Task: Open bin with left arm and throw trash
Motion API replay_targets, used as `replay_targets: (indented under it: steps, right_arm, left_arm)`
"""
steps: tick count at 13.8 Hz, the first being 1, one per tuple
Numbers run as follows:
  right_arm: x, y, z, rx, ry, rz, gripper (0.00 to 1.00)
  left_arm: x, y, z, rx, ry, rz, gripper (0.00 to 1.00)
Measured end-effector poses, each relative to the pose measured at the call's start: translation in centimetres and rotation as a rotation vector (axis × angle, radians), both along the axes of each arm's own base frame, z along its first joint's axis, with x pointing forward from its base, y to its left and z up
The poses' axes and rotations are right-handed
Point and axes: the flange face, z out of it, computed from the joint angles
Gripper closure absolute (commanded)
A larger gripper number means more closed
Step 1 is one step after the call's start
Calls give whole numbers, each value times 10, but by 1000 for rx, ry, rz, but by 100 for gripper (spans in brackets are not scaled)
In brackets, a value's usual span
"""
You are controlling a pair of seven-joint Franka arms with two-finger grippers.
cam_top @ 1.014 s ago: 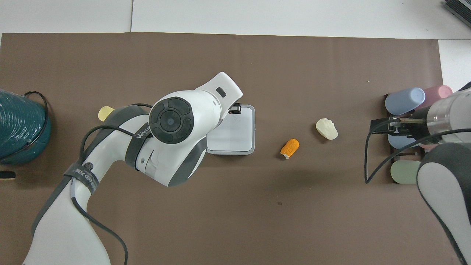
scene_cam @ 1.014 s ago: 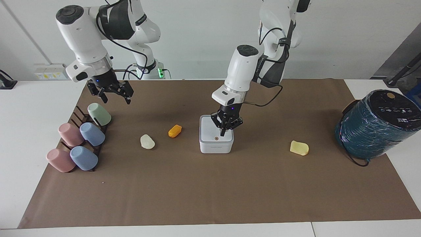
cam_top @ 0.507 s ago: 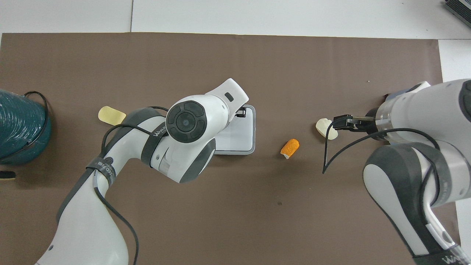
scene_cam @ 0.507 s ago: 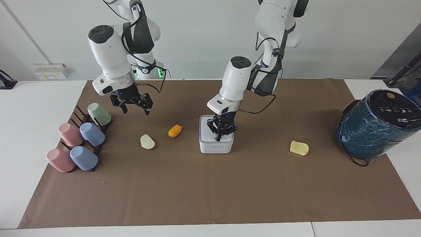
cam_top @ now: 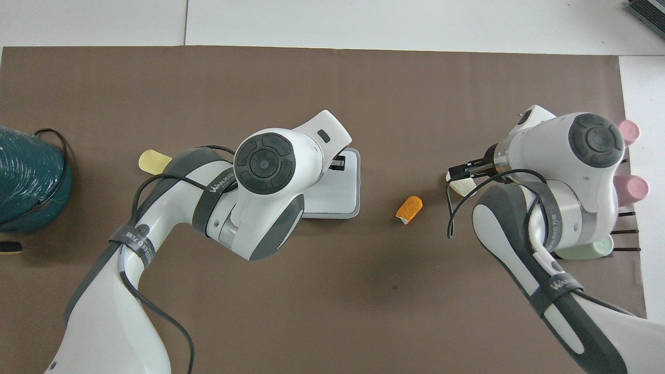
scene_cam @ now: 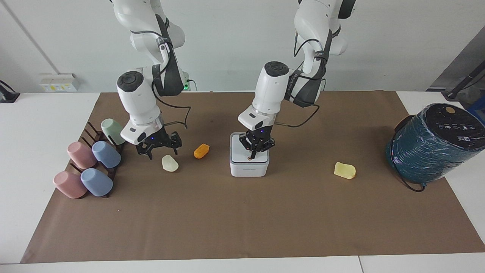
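The white bin [scene_cam: 249,166] stands mid-mat with its lid closed; it also shows in the overhead view [cam_top: 340,195]. My left gripper [scene_cam: 253,153] is shut, its tip down at the brownish button [scene_cam: 249,159] on the lid. My right gripper [scene_cam: 162,151] is open, low over the cream-white lump [scene_cam: 169,163], which lies toward the right arm's end. The orange lump [scene_cam: 201,150] lies between that lump and the bin. The pale yellow lump [scene_cam: 344,170] lies toward the left arm's end. In the overhead view my right gripper [cam_top: 462,170] partly covers the cream lump [cam_top: 460,188].
A dark rack with several pastel cups [scene_cam: 94,159] stands at the right arm's end of the mat. A large teal wrapped cylinder [scene_cam: 432,144] with a black cable stands at the left arm's end. The brown mat [scene_cam: 242,220] covers the table.
My right arm has swung from above the cup rack down over the cream-white lump. My left gripper has sunk onto the bin lid at the button. The lid stays closed.
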Motion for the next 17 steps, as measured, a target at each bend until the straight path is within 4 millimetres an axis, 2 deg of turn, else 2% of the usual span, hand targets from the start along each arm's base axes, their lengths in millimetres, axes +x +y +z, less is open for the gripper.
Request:
replay_targets:
  steps: [2,5,7,8,9,10,11,14,16,17]
  right_arm:
    - [-2,-2,-24,-2,11,35,0]
    - [-15,1,-48,34,32,97,3]
    - [-23,-4,-60,35,50,133,26]
    - [-26,-9,-65,33,41,134,43]
    - [-27,-12,-69,31,25,130,75]
    - [-29,-13,-72,30,14,127,93]
    - [-29,-13,-73,30,9,128,100]
    - [-29,-13,-72,38,4,69,100]
    - [-23,-8,-63,49,-3,2,100]
    - [-17,-3,-51,55,13,-32,100]
  left_arm:
    - [-12,12,22,42,55,4,100]
    - [-25,38,50,106,141,26,100]
    - [-26,57,57,134,183,51,100]
    - [-22,67,58,140,195,67,100]
    - [-18,78,58,141,200,85,100]
    - [-12,90,56,141,205,106,100]
    - [-6,102,52,144,213,124,100]
    - [12,141,39,135,196,133,82]
    - [23,171,25,111,148,147,61]
    - [26,187,17,102,129,162,46]
